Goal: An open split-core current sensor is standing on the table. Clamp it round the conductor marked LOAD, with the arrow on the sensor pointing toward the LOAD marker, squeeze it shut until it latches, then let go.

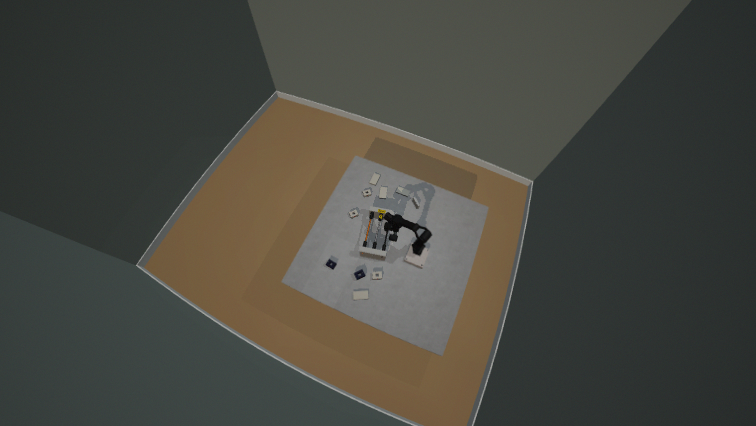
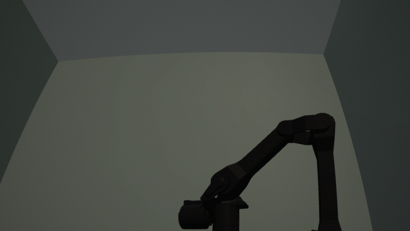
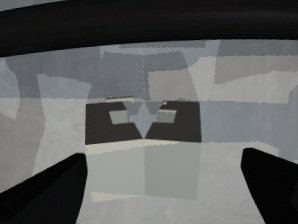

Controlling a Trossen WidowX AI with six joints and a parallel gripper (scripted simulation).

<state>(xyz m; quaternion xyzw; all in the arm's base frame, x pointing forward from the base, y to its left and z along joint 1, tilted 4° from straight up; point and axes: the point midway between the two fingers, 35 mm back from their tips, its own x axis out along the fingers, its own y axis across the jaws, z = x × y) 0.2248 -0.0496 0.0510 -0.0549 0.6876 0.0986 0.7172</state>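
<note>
Black fingers wide, either side of the open sensor

Wrist view: open split-core sensor [image 3: 145, 170] stands on the tabletop [image 1: 423, 312] between the fingers, a visible gap on the right side only; nothing gripped. Its two pale halves spread in a V, dark faces uppermost. Top view: arm [image 1: 406, 222] reaches from its pale base [image 1: 416, 261] toward the conductor frame [image 1: 373, 252]. Sensor's arrow: cannot be made out.

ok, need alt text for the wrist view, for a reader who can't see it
Open split-core sensor, its two halves spread in a V at the top, stands left of center between the open black jaws, neither touching it.
</note>
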